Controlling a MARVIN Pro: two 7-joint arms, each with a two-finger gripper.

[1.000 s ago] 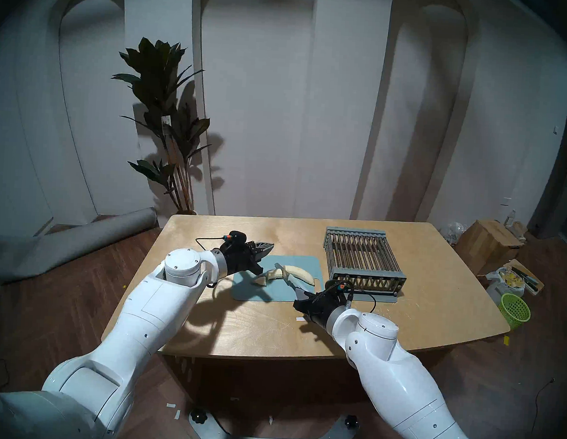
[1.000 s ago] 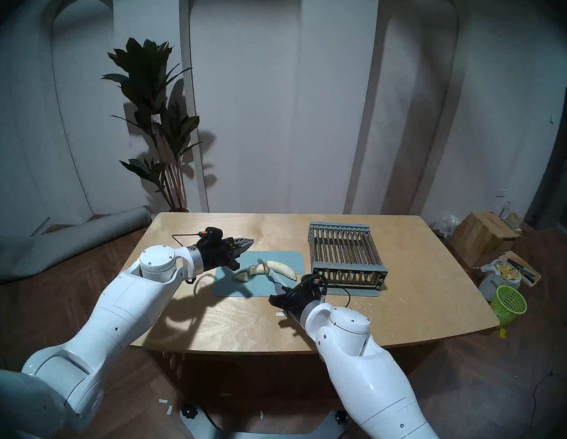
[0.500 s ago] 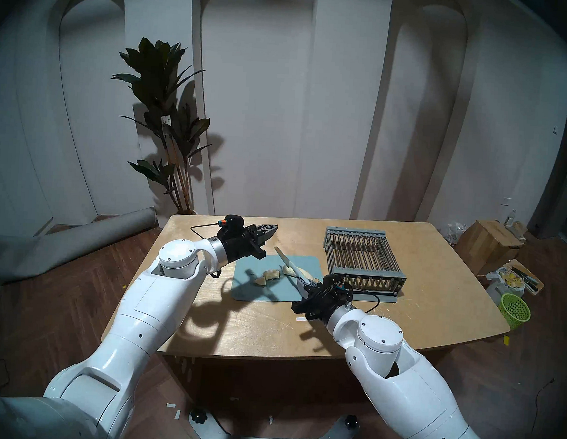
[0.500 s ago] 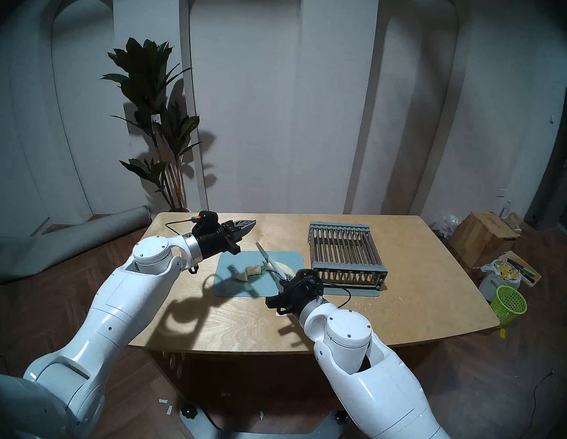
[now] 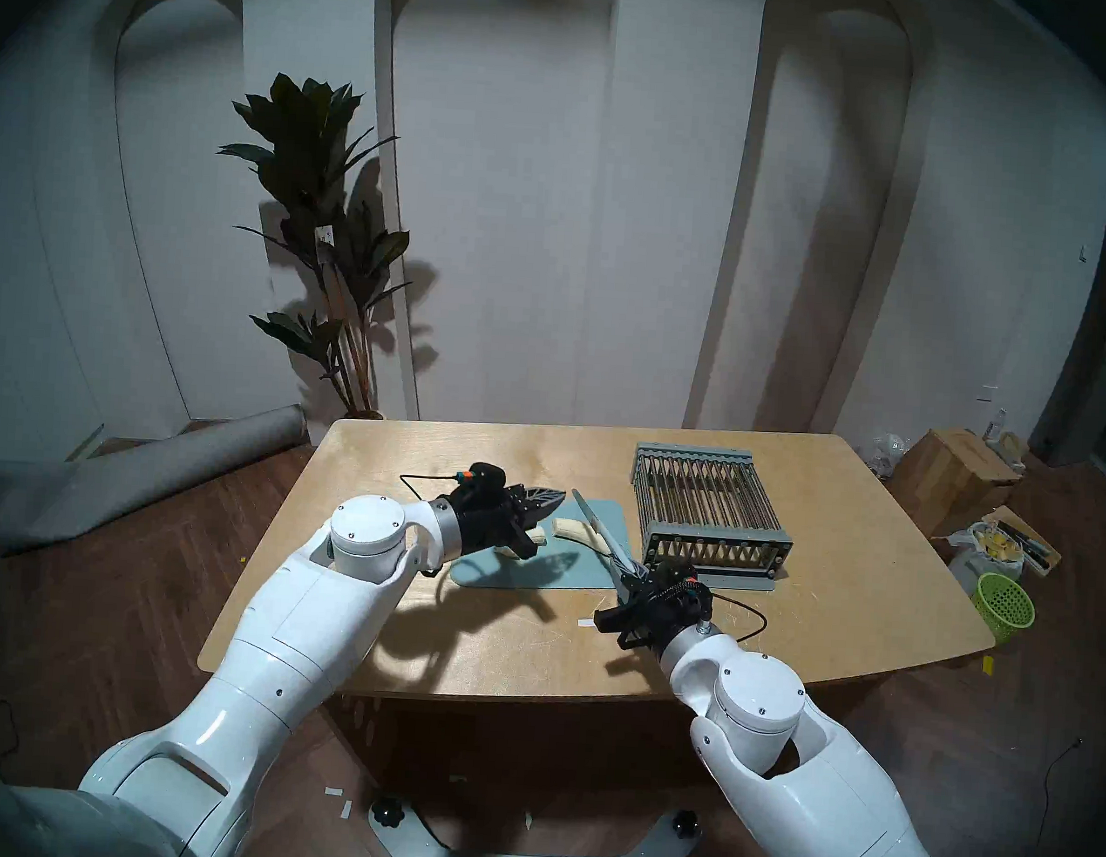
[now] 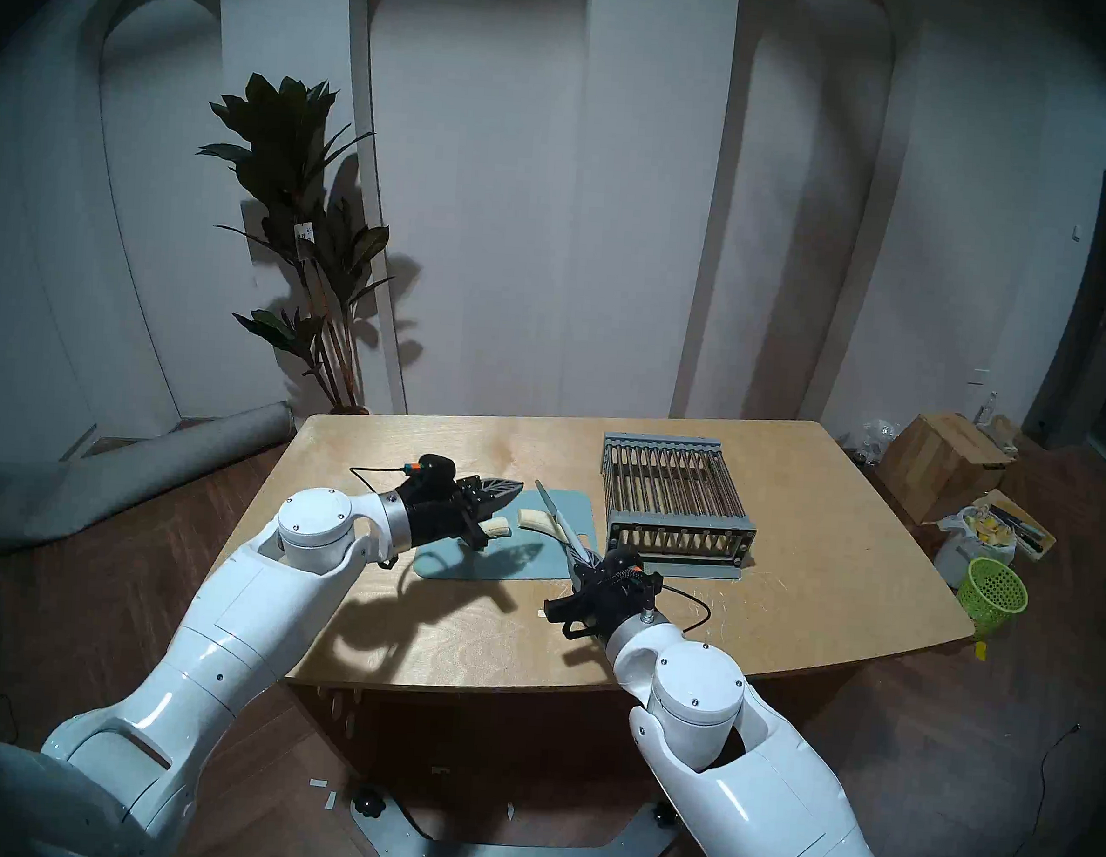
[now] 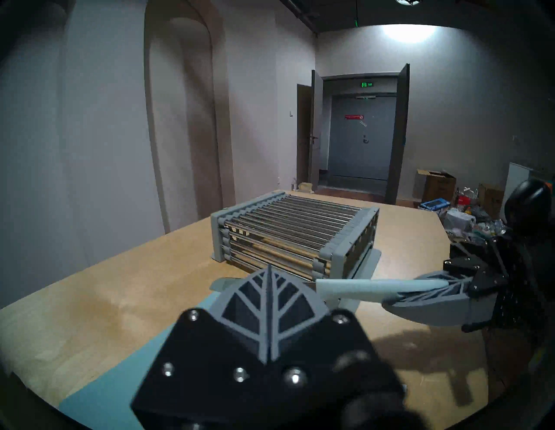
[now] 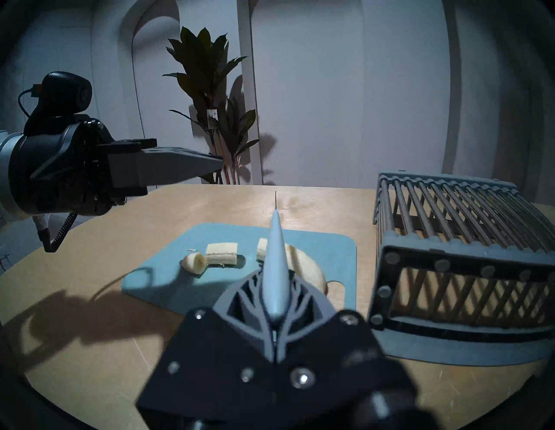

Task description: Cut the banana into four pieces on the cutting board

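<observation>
The right gripper (image 8: 274, 330) is nearest, low over the bench (image 5: 492, 641), clamped tight on the knife (image 8: 274, 270) w/ its thin edge pointing away. Just past it lies the cutting board (image 8: 330, 249), flat on the bench. The banana (image 8: 303, 264) is on the board, in pieces: a small end bit (image 8: 195, 262), a short chunk (image 8: 221, 253) touching it, then a gap, then the long curved rest partly hidden behind the knife. So I count 3 pieces, maybe more hidden. I think one more cut is needed, in the long part.

The left gripper (image 5: 549, 499) hangs above the board's left side, fingers pressed together, holding nothing.

What could go wrong: the long piece is round & soft, so it may roll or squash if the knife comes down crooked. Nothing holds it. The left gripper sits close to the small bits & could bump them off the board. The knife could also hit the grey rack (image 5: 707, 505), just beside the board on the right.

Far back: a plant (image 5: 323, 229) w/ a small white tag, too tiny to read. A green exit sign glows over the door (image 7: 360, 135), and a red notice is on it, both too small to read
</observation>
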